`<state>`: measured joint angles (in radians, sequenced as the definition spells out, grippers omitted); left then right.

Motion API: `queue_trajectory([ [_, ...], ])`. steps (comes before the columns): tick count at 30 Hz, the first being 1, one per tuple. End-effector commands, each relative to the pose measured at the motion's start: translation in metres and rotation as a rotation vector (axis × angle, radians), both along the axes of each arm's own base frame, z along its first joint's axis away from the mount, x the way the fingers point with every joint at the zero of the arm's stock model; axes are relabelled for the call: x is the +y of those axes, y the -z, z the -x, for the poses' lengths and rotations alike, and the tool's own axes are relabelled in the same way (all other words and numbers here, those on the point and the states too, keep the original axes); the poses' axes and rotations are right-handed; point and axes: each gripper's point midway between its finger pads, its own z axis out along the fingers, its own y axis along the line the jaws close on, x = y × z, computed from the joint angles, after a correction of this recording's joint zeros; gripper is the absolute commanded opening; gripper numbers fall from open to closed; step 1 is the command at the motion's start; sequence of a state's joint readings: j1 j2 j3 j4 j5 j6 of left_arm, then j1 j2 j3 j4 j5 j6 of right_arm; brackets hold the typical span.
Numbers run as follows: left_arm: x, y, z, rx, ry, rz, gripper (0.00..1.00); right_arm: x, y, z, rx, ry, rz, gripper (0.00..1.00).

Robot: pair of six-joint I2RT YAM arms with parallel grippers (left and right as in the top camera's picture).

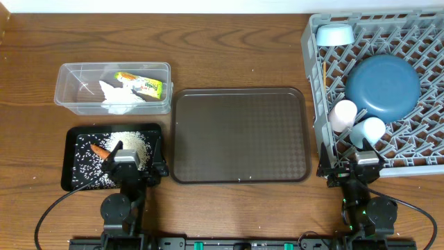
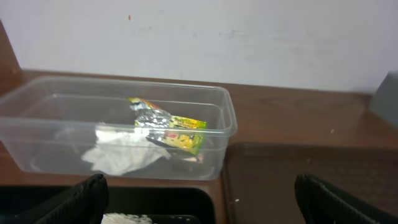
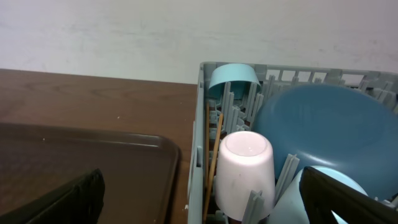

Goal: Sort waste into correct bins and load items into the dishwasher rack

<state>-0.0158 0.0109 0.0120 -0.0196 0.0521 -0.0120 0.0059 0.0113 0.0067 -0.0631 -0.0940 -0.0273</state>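
Currently both jaws wide, empty; chopsticks (image 3: 214, 152) at left edge of rack (image 1: 316, 90) look light, stiff, slippery, so pinch mid-length.

Overhead looks straight down on the table (image 1: 236, 48). Low wrist views face its far edge: left near clear tub (image 2: 62, 106), right near rack (image 3: 200, 124); both catch the brown tray (image 2: 298, 168).
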Motion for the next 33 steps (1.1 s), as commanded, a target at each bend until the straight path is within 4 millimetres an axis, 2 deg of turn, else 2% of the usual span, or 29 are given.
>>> queue_trajectory([
  [1,0.003,0.013,0.002,0.045,0.0,-0.109,0.98,0.001,0.0,0.0,-0.002,-0.007,0.011,0.99],
  [14,-0.007,0.013,0.002,0.043,0.042,-0.11,0.98,0.001,0.0,0.0,-0.003,-0.007,0.011,0.99],
  [33,-0.007,0.014,0.002,0.045,0.042,-0.11,0.98,0.001,0.0,0.0,-0.002,-0.007,0.011,0.99],
])
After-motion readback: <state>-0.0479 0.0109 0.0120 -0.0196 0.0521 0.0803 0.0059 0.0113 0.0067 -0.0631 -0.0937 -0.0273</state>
